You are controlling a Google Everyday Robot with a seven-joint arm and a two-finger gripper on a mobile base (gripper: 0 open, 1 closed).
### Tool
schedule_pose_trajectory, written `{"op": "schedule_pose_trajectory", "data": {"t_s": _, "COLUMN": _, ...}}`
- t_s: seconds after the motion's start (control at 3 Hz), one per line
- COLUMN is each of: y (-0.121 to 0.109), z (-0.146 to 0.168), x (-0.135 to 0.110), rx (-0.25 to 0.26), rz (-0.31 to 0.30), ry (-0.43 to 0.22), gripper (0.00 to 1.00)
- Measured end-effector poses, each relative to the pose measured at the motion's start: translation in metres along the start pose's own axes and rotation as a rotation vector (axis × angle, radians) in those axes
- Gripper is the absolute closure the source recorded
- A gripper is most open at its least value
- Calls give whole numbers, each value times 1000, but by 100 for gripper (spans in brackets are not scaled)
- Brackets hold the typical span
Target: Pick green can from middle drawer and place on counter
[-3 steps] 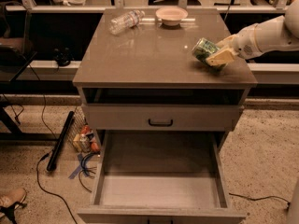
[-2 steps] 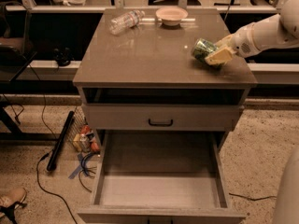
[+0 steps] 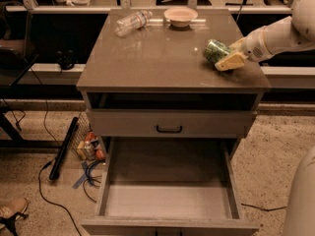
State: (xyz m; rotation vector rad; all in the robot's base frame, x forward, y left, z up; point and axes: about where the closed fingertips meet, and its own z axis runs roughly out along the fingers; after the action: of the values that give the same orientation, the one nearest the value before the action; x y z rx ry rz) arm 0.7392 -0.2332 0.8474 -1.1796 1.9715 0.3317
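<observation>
The cream two-finger gripper [image 3: 222, 58] reaches in from the right, letting go of the small shiny green-and-silver can [image 3: 214, 49]. The can sits tilted at the right side of the glossy taupe-brown counter slab [image 3: 157, 58]. Far below and to the gripper's left, the deep grey wood-grain middle drawer [image 3: 167, 200] stands open.

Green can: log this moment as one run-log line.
claw: letting go of green can | green can: tilted, right side of counter | middle drawer: open, no can inside | release: not yet done
</observation>
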Motion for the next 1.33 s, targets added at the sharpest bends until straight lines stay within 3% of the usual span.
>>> {"op": "schedule_pose_trajectory", "data": {"t_s": 0.33, "y": -7, "z": 12, "x": 4, "rx": -21, "rz": 16, "ry": 34, "gripper": 0}}
{"op": "schedule_pose_trajectory", "data": {"t_s": 1.0, "y": -8, "z": 6, "x": 0, "rx": -11, "rz": 12, "ry": 23, "gripper": 0}}
{"op": "schedule_pose_trajectory", "data": {"t_s": 1.33, "y": -10, "z": -20, "x": -17, "rx": 30, "rz": -14, "ry": -4, "gripper": 0}}
